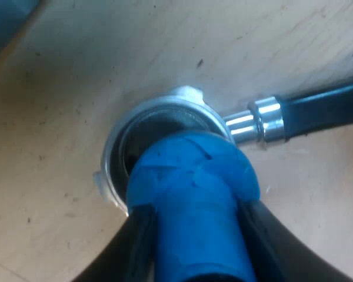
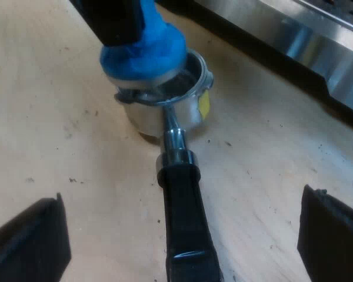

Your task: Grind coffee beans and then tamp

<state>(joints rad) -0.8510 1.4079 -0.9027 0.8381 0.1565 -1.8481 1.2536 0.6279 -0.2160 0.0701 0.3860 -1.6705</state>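
My left jaws are clamped on the blue tamper [image 1: 194, 188], head sitting at the rim of the portafilter [image 1: 165, 108] on the counter [image 1: 59, 88]. My right jaws are wide apart, flanking the portafilter's dark handle [image 2: 185, 217], no contact. Espresso machine [image 2: 282, 35] is beyond the basket.

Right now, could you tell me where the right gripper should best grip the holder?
Probably the dark handle, from above, a finger on each side. It lies flat on the table, long and narrow, between the open right fingers, and the blue tamper occupies the metal cup.
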